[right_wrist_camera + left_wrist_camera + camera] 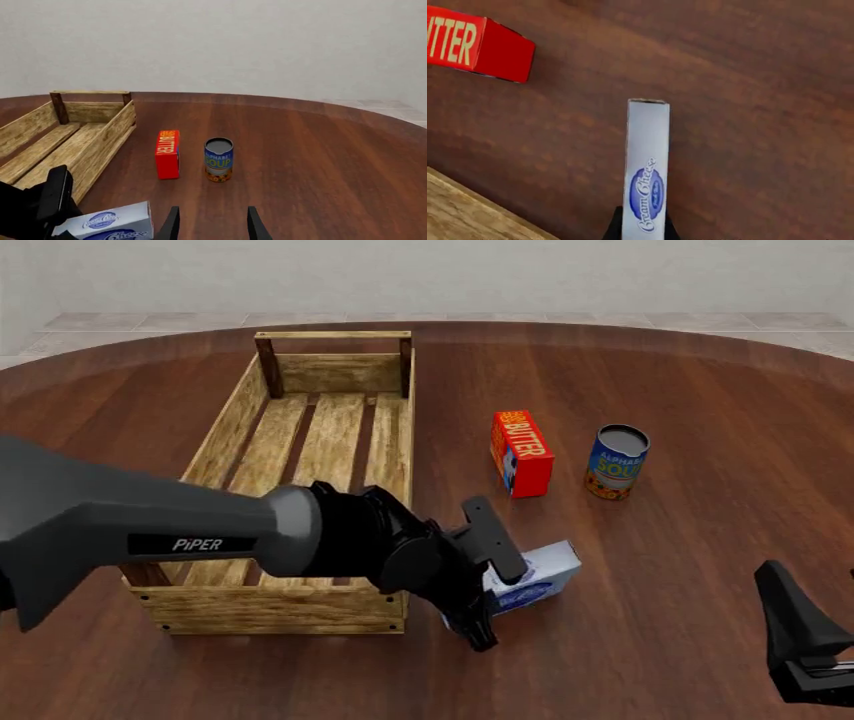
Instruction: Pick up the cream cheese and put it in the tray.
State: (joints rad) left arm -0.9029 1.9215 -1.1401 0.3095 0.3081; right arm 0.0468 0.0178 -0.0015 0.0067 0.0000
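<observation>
The cream cheese (537,578) is pinched by its near end between the fingers of the left gripper (486,575), closed snugly on the box's thin sides; it stands on edge with its long axis running straight out from the fingertips, away from the tray (235,422) beside that gripper. I judge the grasp made and the carry pending: lift, swing over the slats, lower, release. The right gripper (210,224) hangs open and empty.

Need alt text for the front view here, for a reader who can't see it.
The left gripper grips the cream cheese box just right of a long wooden tray. A red butter box and blue can stand farther back.
</observation>
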